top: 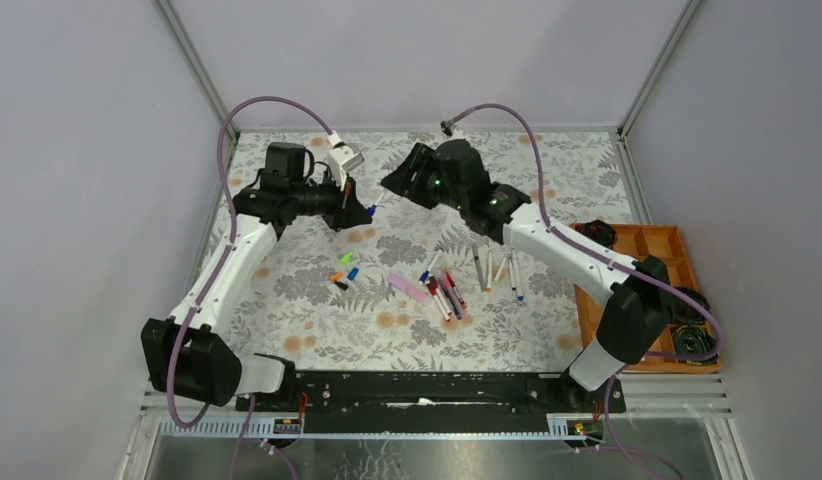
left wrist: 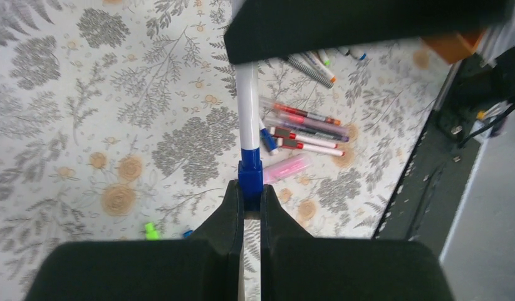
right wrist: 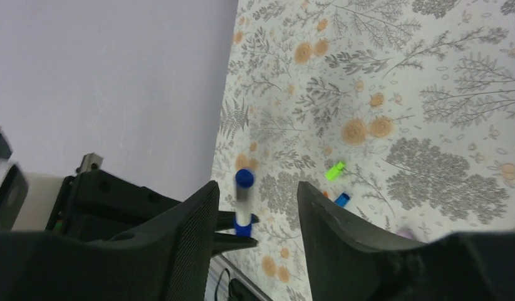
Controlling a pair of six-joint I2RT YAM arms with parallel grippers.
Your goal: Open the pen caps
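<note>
A pen with a white barrel [left wrist: 247,106] hangs in the air between the two arms. My left gripper [left wrist: 247,191] is shut on the pen's blue cap [left wrist: 250,175]. My right gripper [right wrist: 258,194] is open, its fingers standing either side of the barrel's far end [right wrist: 244,179] without touching it. In the top view both grippers meet over the back middle of the table, left gripper [top: 362,212] and right gripper [top: 397,180]. Loose caps lie on the cloth: green [top: 338,276], blue [top: 352,273] and black [top: 340,285]. Several more pens [top: 447,295] lie in a heap mid-table.
A pink pen [top: 409,288] lies left of the heap, and more pens [top: 499,270] lie to its right. An orange tray [top: 663,240] stands at the table's right edge. Grey walls close in the left, back and right sides.
</note>
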